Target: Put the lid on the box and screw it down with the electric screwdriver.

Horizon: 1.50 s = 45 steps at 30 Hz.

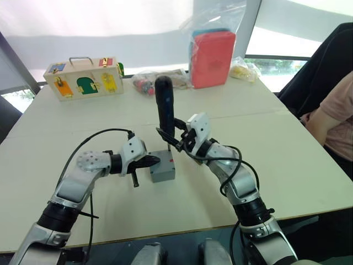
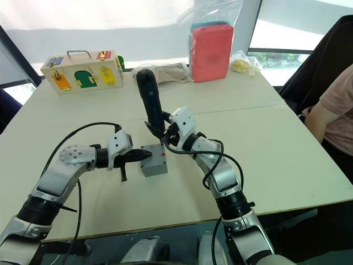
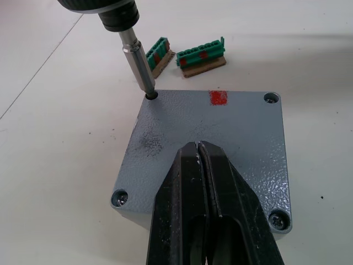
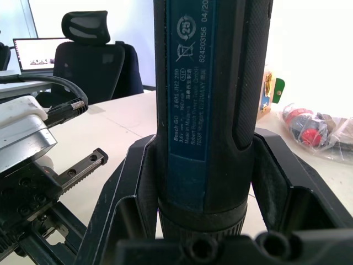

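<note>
The box [image 1: 162, 170] sits on the white table [image 1: 287, 165] near its front edge, closed by the lid [image 3: 207, 143], a flat speckled grey square with a red mark by one edge and a screw in each of three corners. Just left of the box, the left gripper [image 1: 153, 162] reaches in with its two black fingers pressed shut together, tips resting on the lid. Just right of the box, the right gripper [image 1: 175, 138] clamps the electric screwdriver [image 1: 165, 107] by its black and blue barrel, holding it nearly upright with its metal bit in the fourth corner hole. To the right of the box lie two green connector strips [image 3: 201, 54]. Far behind the box stand a wooden box with coloured doors [image 1: 84, 77], a red pack in a plastic bag [image 1: 212, 58] and smaller bags of bits [image 1: 148, 83].
</note>
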Tool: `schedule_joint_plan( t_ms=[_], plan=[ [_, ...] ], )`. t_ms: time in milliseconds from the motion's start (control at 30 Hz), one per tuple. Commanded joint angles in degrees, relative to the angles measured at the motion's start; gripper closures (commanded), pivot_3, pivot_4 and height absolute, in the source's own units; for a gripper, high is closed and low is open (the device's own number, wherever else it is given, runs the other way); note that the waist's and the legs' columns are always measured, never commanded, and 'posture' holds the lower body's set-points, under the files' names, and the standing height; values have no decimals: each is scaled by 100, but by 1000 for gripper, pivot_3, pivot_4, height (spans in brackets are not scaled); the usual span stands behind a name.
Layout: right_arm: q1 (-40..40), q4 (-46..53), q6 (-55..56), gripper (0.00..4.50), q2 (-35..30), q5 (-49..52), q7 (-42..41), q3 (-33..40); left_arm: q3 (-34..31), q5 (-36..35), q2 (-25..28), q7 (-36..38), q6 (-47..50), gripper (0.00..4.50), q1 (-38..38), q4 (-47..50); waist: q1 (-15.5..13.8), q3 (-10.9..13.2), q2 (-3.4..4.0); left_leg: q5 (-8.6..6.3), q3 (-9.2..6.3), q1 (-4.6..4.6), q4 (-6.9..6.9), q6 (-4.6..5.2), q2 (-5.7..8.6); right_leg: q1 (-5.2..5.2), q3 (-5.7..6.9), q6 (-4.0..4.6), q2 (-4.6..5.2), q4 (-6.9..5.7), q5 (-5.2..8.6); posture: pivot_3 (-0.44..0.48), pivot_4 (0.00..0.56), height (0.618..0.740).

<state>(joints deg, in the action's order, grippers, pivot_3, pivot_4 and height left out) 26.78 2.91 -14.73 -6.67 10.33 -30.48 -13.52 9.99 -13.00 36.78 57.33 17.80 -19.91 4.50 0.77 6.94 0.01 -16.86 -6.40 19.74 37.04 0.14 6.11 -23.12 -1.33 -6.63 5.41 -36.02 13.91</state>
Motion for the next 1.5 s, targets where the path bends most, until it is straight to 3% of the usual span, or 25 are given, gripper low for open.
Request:
schedule_joint_plan(
  t_ms=[33, 533, 767, 1000, 1100, 1233, 1500],
  plan=[
    [-330, -371, -550, 2618, -114, -154, -5, -209, 65, 105, 50, 39, 30, 4500, 95, -75, 0, 0, 0, 0, 0, 0, -1, 0, 0, 0, 0, 0, 0, 0, 0, 0, 150, 740],
    [-235, -256, -343, 2618, -219, -222, -4, -186, 38, 65, 43, 37, 53, 4500, 103, -31, -3, 1, 1, -2, -3, -1, -4, 0, 0, 1, 0, -4, 2, 1, 6, 0, 150, 740],
    [136, 437, -229, 2618, -104, 238, 29, 287, -63, -40, 50, 9, 147, 4500, 89, 147, -8, 17, 3, -3, -6, 7, -6, 0, 2, -6, 3, -7, 5, 1, 10, 0, 150, 740],
    [679, 1185, -565, 2618, -74, 813, 129, 731, -240, -270, 42, -4, 348, 4500, 20, 438, -2, 99, 6, 1, -11, 107, 1, -7, 6, -77, 5, -4, 8, -8, 5, 0, 150, 740],
    [1179, 1593, -1100, 2618, -253, 1237, 218, 1131, -496, -611, 127, 69, 616, 4500, -153, 744, 3, 120, 7, 32, -11, 178, 9, -59, 4, -154, 5, 3, 8, -17, -1, 0, 150, 740],
    [1591, 1909, -2452, 2618, -654, 1862, 603, 1698, -722, -889, 262, 69, 886, 4500, -419, 1050, 2, 172, -2, 32, -13, 187, 7, -58, 2, -160, 6, 7, 12, -15, -3, 0, 150, 740],
    [2122, 1631, -5312, 2618, -2119, 1836, 1322, 2129, -1190, -1344, 525, -55, 1342, 4500, -568, 1591, -5, 208, -1, 14, -11, 190, 8, -26, 4, -157, 7, 9, 19, -9, -5, 0, 150, 740]
  ],
)
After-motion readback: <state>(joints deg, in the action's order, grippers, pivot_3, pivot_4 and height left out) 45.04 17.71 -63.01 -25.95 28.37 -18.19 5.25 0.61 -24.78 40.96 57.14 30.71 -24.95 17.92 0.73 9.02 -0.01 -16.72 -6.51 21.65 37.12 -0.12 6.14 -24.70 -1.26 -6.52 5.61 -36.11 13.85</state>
